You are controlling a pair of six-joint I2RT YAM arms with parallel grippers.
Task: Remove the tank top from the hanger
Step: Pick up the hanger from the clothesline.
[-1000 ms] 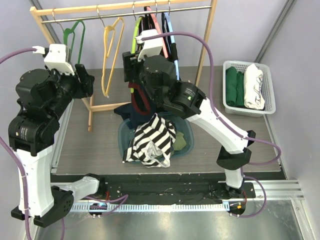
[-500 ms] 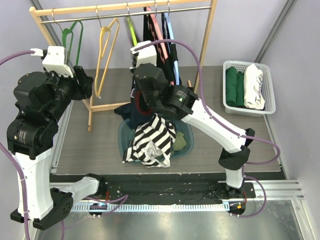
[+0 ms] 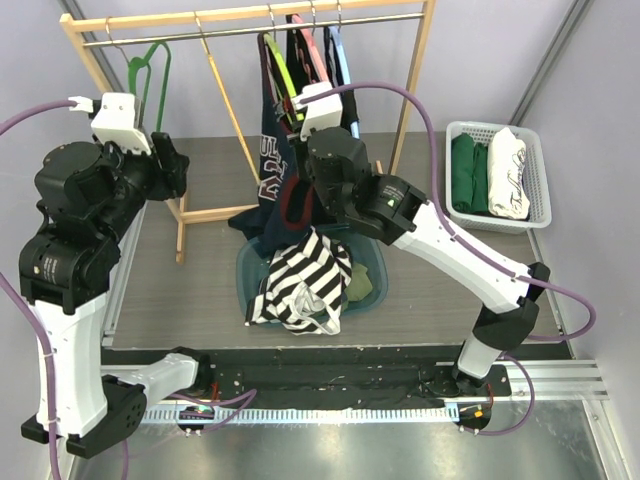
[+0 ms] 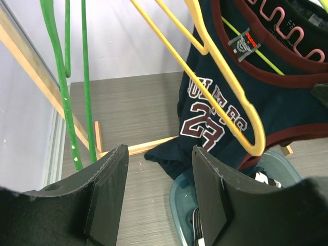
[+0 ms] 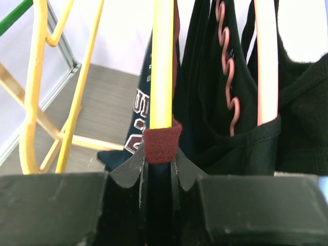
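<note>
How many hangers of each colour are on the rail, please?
Green hanger: 1
Yellow hanger: 1
Lime hanger: 1
Pink hanger: 1
Blue hanger: 1
Total: 5

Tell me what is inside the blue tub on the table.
A black-and-white striped garment lies on top, spilling over the tub's near rim, with a green cloth beside it. Anything beneath them is covered and cannot be seen.

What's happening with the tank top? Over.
Right gripper jaws shut on tank top strap. Left gripper jaws open, empty. It's on lime hanger. Yellow hanger alongside.
</note>
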